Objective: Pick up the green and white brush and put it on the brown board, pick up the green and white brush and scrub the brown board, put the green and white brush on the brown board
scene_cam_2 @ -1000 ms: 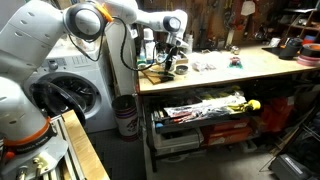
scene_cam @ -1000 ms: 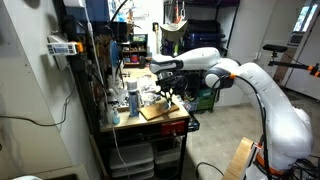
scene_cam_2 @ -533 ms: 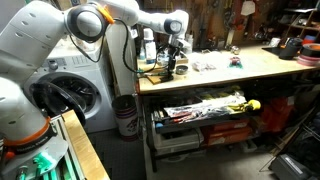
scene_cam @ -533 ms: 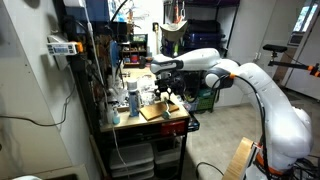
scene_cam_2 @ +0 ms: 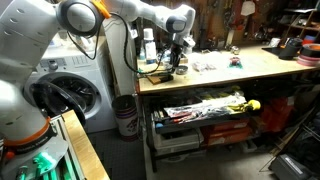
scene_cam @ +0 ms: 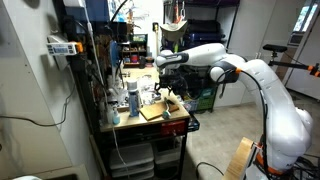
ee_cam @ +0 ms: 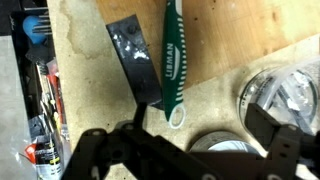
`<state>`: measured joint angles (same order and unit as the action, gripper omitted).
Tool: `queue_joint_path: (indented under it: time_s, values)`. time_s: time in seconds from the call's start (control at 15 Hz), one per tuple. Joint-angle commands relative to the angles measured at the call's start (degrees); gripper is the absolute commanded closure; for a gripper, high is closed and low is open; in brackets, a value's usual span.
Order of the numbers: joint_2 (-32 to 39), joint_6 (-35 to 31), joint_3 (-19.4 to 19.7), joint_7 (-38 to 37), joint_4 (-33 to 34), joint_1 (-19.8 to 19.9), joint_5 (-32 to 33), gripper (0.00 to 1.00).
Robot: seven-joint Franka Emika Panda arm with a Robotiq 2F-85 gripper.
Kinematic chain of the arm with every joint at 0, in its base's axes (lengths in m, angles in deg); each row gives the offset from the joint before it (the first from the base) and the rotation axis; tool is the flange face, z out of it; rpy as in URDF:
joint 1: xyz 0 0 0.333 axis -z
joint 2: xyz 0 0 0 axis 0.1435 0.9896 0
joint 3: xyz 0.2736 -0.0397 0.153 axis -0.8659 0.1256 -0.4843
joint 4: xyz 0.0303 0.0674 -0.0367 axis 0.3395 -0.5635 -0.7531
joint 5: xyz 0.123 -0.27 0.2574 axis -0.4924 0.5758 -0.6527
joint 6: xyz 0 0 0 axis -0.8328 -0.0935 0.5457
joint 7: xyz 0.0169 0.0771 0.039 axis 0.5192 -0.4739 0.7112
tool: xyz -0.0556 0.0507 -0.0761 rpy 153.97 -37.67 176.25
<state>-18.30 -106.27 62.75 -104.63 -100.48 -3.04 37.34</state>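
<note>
The green and white brush [ee_cam: 171, 55] lies free in the wrist view. Its head end rests on the brown board [ee_cam: 240, 30] and its white loop end reaches past the board's edge onto the tabletop. My gripper [ee_cam: 200, 125] hangs above the loop end with its jaws wide apart and nothing between them. In both exterior views the gripper [scene_cam: 169, 86] [scene_cam_2: 177, 58] hovers just over the board [scene_cam: 160, 111] [scene_cam_2: 157, 73] at the end of the workbench. The brush can be made out in the first but is hard to see in the second.
A black flat piece [ee_cam: 134, 58] sits beside the brush. A glass jar [ee_cam: 283, 92] and a round lid [ee_cam: 220, 146] stand close under the gripper. Bottles [scene_cam: 132, 98] crowd the bench behind the board. A washing machine [scene_cam_2: 70, 95] and a bin [scene_cam_2: 125, 115] stand beside the bench.
The jaws have spread from partly open to wide apart, leaving the brush on the board. The arm has lifted a little above the bench.
</note>
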Motion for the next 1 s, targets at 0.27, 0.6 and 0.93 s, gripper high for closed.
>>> queue_joint_path:
  time_s: [0.27,0.6,0.93]
  values:
    - [-1.44,0.66,-1.04,3.47,-1.66,1.06,-2.18,0.0]
    - [-3.34,-1.49,-3.16,15.45,-4.5,3.36,-4.85,0.0]
    - [-3.82,-1.92,-4.37,23.27,-6.98,5.63,-7.85,0.0]
